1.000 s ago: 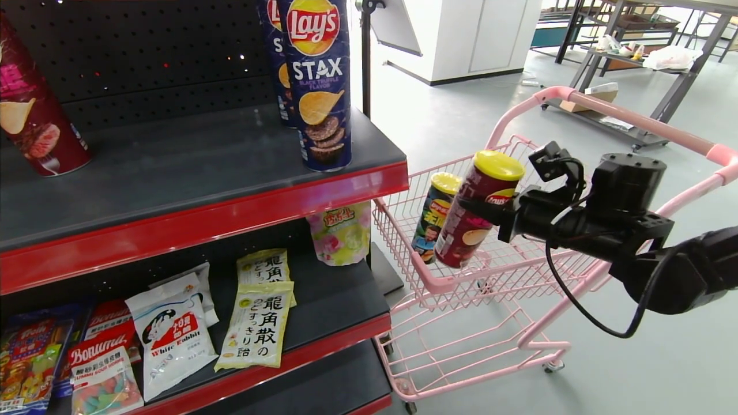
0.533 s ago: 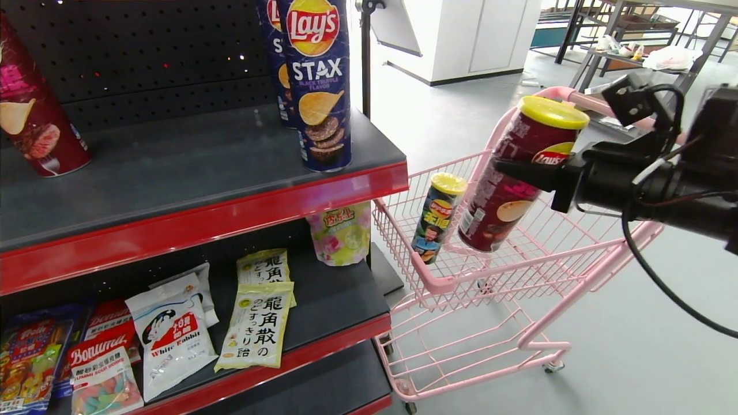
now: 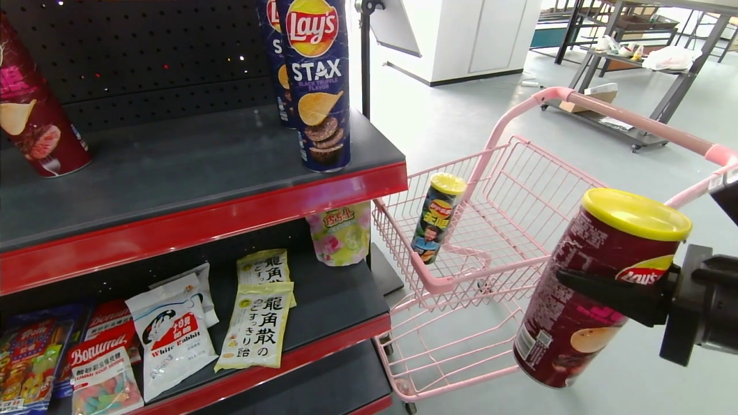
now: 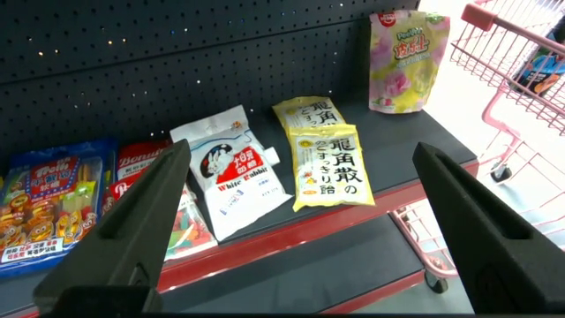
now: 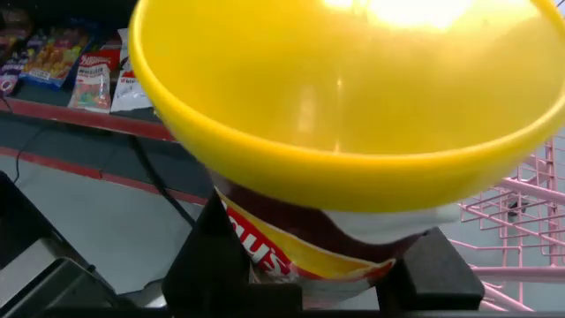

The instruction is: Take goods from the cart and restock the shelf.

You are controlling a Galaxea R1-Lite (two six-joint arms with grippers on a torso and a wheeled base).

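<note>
right fingers [image 3: 612, 291] pinch the maroon chip can [image 3: 568, 340]; left fingers [image 4: 150, 221] spread wide.

maroon chip can [image 3: 565, 340] w/ yellow lid, tilted, outside cart [image 3: 431, 282]

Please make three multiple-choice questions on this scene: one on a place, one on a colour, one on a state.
1. The small chip can is: A in the pink cart; B on the top shelf; C on the floor.
2. The lid of the maroon chip can in the right claw is: A red; B yellow; C blue.
3. The left claw is: A open; B shut on a bag; C shut on a can.
Answers: 1A, the cart's wire surrounds it; 2B, both views show yellow; 3A, its fingers stand wide apart.
</note>
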